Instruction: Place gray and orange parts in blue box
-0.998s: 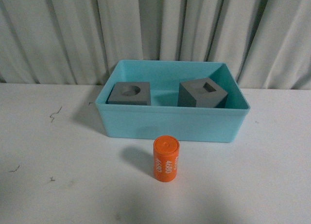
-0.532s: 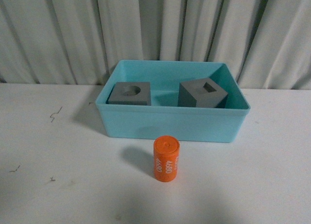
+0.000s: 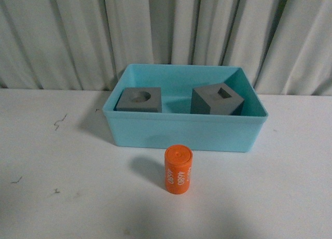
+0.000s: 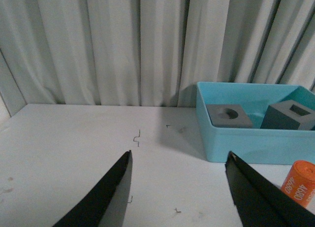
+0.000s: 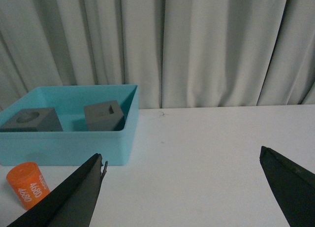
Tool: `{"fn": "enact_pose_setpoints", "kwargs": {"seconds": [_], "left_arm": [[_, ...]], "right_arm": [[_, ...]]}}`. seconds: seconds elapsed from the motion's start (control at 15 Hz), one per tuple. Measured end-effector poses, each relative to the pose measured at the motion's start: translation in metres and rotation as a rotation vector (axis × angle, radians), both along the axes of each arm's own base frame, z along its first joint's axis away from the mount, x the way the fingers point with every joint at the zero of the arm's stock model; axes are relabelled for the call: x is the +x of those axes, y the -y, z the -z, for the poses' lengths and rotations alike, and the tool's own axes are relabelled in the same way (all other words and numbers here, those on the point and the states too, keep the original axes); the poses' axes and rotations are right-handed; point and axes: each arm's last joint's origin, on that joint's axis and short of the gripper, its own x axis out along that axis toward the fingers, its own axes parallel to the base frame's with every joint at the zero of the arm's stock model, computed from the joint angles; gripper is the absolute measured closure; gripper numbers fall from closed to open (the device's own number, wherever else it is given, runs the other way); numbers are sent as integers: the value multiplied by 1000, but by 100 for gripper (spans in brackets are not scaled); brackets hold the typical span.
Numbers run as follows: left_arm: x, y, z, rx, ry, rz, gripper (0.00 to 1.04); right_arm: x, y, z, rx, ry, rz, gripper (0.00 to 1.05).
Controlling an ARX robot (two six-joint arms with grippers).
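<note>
While logging left gripper (image 4: 179,153) as slightly open and right gripper (image 5: 182,154) as spread wide, both empty, noted orange cylinder (image 3: 178,170) upright between them, judged nearer neither.

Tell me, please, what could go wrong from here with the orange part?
The orange cylinder stands upright close to the blue box's front wall; a nudge could topple it and set it rolling. The gray cubes occupy both box ends, so it may land on one.

You get the box (image 3: 184,132) and cylinder (image 3: 178,170) near and from above in the front view, and from low at either side in both wrist views, all facing the curtain (image 3: 78,37).
</note>
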Motion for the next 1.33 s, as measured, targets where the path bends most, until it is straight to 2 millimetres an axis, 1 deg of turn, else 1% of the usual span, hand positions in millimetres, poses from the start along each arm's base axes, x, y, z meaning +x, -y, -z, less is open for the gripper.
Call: {"fn": "enact_pose_setpoints", "kwargs": {"seconds": [0.13,0.2,0.27,0.33,0.6,0.67,0.73,0.8,0.86,0.93,1.0,1.06,1.13,1.2,1.26,1.33], "left_arm": [[0,0,0,0,0,0,20],[0,0,0,0,0,0,11],[0,0,0,1,0,0,5],[0,0,0,0,0,0,8],[0,0,0,1,0,0,7],[0,0,0,1,0,0,7],[0,0,0,1,-1,-2,7],[0,0,0,1,2,4,7],[0,0,0,1,-1,-2,7],[0,0,0,1,-1,0,7],[0,0,0,1,0,0,7],[0,0,0,1,-1,0,7],[0,0,0,1,-1,1,7],[0,0,0,1,0,1,7],[0,0,0,1,0,1,7],[0,0,0,1,0,1,7]], "right_arm": [[0,0,0,0,0,0,6],[0,0,0,0,0,0,6],[0,0,0,0,0,0,6],[0,0,0,0,0,0,6],[0,0,0,0,0,0,6],[-1,0,2,47,-146,75,6],[4,2,1,94,-345,211,6],[17,13,-5,148,-405,337,6],[29,28,-14,182,-380,354,6],[44,42,-26,150,-355,287,6],[57,51,-33,84,-361,192,6],[70,52,-31,22,-437,49,6],[76,49,-23,-12,-508,-74,6],[81,41,-11,-47,-605,-241,6],[83,30,1,-82,-715,-432,6],[87,21,5,-167,-761,-590,6]]}}
